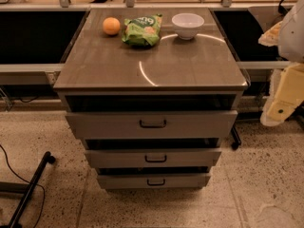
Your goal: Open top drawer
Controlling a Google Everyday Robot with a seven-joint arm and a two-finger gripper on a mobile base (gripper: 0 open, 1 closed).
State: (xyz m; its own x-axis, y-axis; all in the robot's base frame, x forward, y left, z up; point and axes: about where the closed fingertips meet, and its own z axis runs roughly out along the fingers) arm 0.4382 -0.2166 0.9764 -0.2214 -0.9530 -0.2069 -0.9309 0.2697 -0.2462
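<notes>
Speckled stone flooring (266, 184) is spreading out under a grey-brown cabinet (152, 65) that is standing in front of a long, low shelf. The gripper (284, 99) is hanging at the far right edge of the camera view, a pale yellow and white shape level with the cabinet's top edge and well apart from it. It is not touching anything that can be seen, and it is fully open.

Away from the gripper, toward the middle of the view and slightly lower, the top drawer (151, 124) is sitting as the widest of three fronts. Its small black handle (153, 123) is lying at its centre, far from the gripper. A dark gap is showing between the drawer's upper edge and the cabinet top; whether the drawer is pulled out a little cannot be told for certain. Farther down from the gripper, the middle drawer (153, 158) and the bottom drawer (154, 181) are stepping narrower, each with its own black handle.

Up and across from the gripper, three things are resting at the back of the cabinet top. A white bowl (187, 25) is nearest the gripper, a green snack bag (142, 30) is lying beside it, and an orange (111, 26) is sitting farthest away. On the opposite side of the view from the gripper, a black pole (28, 189) is lying slanted on the floor.
</notes>
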